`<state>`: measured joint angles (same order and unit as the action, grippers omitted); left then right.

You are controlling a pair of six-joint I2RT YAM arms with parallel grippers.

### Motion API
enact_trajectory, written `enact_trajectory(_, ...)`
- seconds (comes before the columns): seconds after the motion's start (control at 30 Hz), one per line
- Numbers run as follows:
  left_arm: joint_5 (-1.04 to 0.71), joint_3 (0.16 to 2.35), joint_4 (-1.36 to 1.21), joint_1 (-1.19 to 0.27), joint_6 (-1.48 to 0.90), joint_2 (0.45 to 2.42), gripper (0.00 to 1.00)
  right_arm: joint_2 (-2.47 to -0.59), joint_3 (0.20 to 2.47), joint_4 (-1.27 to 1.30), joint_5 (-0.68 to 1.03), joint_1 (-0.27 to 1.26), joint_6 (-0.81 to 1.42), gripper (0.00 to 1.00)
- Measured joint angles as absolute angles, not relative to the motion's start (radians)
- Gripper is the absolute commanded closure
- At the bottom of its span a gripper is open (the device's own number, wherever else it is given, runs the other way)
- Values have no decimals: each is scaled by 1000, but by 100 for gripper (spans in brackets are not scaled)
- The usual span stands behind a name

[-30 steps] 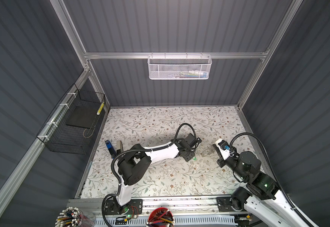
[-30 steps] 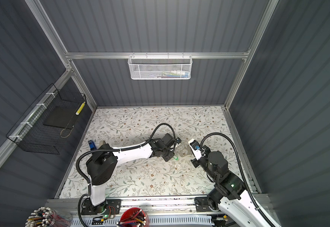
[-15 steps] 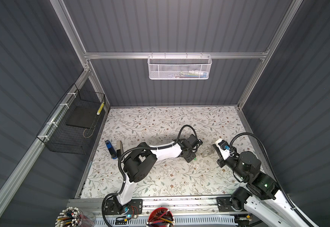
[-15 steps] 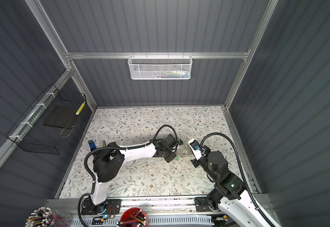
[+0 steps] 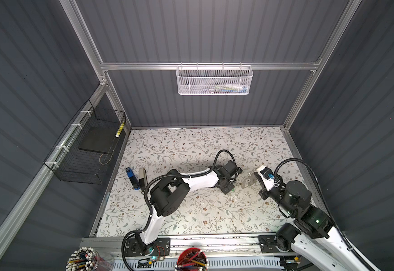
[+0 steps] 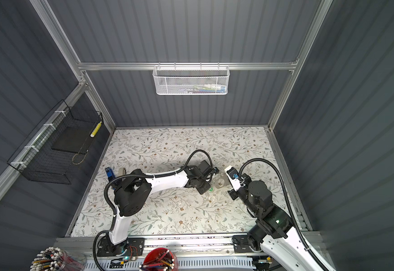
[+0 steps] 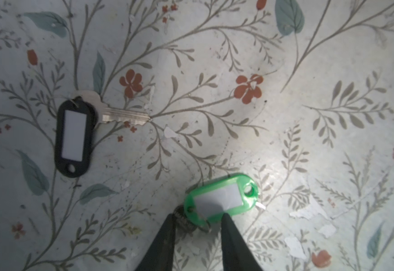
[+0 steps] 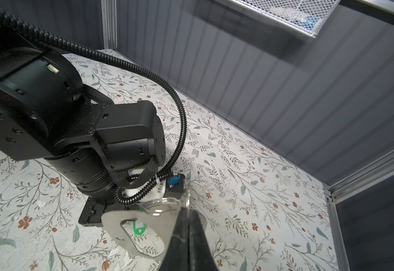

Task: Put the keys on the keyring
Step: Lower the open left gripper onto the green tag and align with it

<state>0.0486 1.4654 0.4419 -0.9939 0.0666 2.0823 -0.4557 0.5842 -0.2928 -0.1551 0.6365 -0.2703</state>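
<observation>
Floral counter (image 5: 191, 145): keyring (image 8: 142, 223) pinched by right hand (image 8: 187, 212); green tag (image 7: 219, 199) straddled off-centre by narrowed left hand (image 7: 197, 217), grip unconfirmed, so slippage is risked.

We've got the keyring (image 5: 247, 183) pinched in the right gripper (image 8: 187, 209), up over the mat (image 5: 191, 150), right of centre. One key (image 7: 219, 199) sits between the fingers of the left gripper (image 7: 198, 218), just left of the keyring. The other key (image 7: 123, 116) lies nearby.
</observation>
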Motion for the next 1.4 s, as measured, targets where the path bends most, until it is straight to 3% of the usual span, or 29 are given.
enact_trajectory(0.73,49,1473,451,-994,71,2087,88,-477,584,-288,-158,636,-273,100)
enact_trajectory(0.8,44,1473,449,-994,75,2087,87,-477,584,-284,-158,636,-274,100)
enact_trajectory(0.9,40,1472,449,-994,90,2085,74,-477,584,-284,-158,636,-273,100)
enact_trajectory(1.1,45,1468,449,-994,114,2074,64,-480,584,-284,-158,636,-273,100)
enact_trajectory(1.4,49,1463,442,-993,120,2007,67,-480,584,-284,-158,636,-273,100)
